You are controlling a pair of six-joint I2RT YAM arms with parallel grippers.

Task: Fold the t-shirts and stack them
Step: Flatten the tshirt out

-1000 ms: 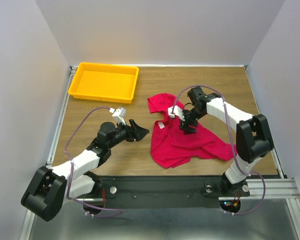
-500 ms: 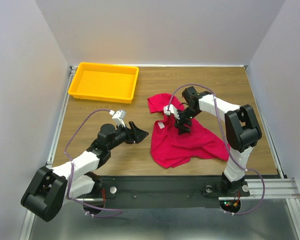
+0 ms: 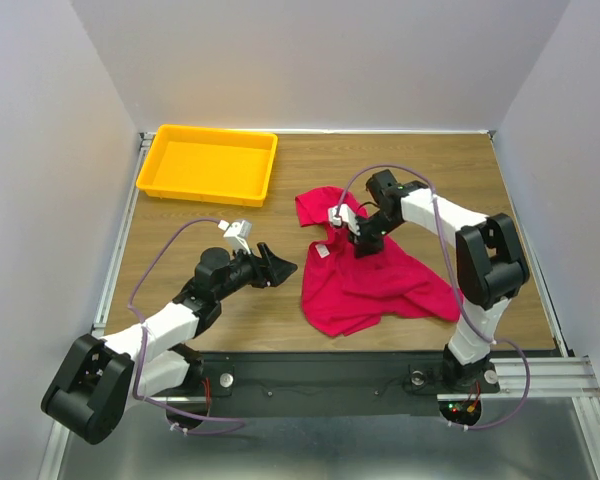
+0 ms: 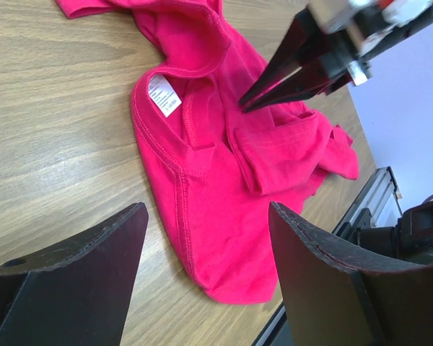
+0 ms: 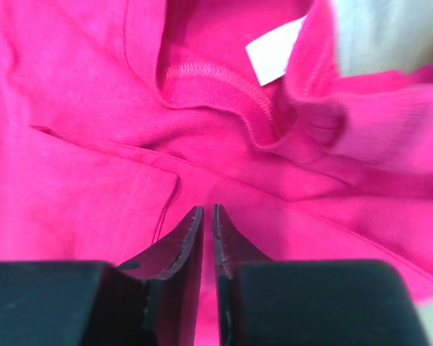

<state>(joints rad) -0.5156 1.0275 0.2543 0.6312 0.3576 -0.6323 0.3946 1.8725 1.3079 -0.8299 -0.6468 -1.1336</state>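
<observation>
crumpled crimson-pink cloth t-shirt (image 3: pixel 370 280) lies right of the yellow plastic tray (image 3: pixel 206 196). right gripper (image 3: pixel 364 247) tips together by collar, no cloth btwn: risk it only drags fabric, bunching it. left gripper (image 3: pixel 283 264) wide apart, near side of tray.

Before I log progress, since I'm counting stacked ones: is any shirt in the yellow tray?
No, the only shirt lies crumpled on the table, and the tray shows just its bare yellow floor.
</observation>
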